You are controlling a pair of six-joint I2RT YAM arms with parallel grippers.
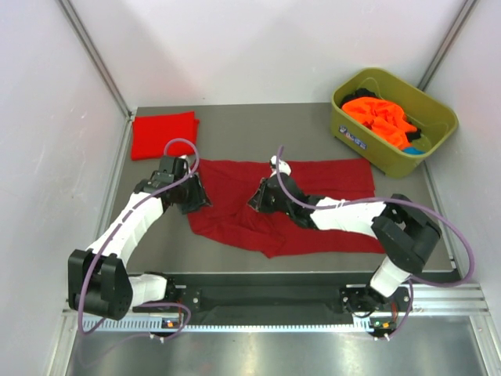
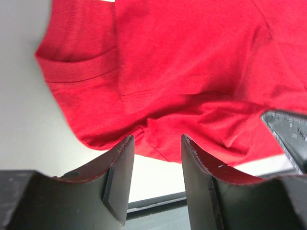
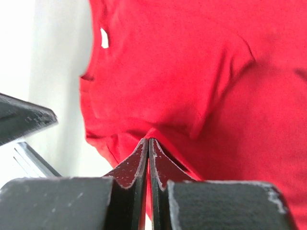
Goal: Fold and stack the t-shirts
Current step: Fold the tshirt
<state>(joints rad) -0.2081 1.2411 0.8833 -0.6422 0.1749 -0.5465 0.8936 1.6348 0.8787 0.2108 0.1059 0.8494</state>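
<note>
The grey counter (image 1: 313,125) carried the dark crimson t-shirt (image 1: 235,215), which lay spread and rumpled to the left of the olive-green tub (image 1: 376,153) and nearer the arms than it. The brighter red t-shirt (image 1: 163,135) sat folded well to the left of the tub, along the same far edge. The orange t-shirts (image 1: 380,116) were heaped inside the tub. The right tool (image 3: 147,141) was on the crimson shirt's middle, on the side farther from the tub. Its jaws were pressed together, seemingly on a raised ridge of the cloth. The left tool (image 2: 156,143) hung at the shirt's end farthest from the tub, jaws apart, with nothing between them and the hem just beyond its tips. The step looked like taking hold for a fold. To do it well, the left tool would probably need to reach onto the hem and close fully before any lift. Both ends should then rise level and together, so the cloth stayed taut and did not bunch.
</note>
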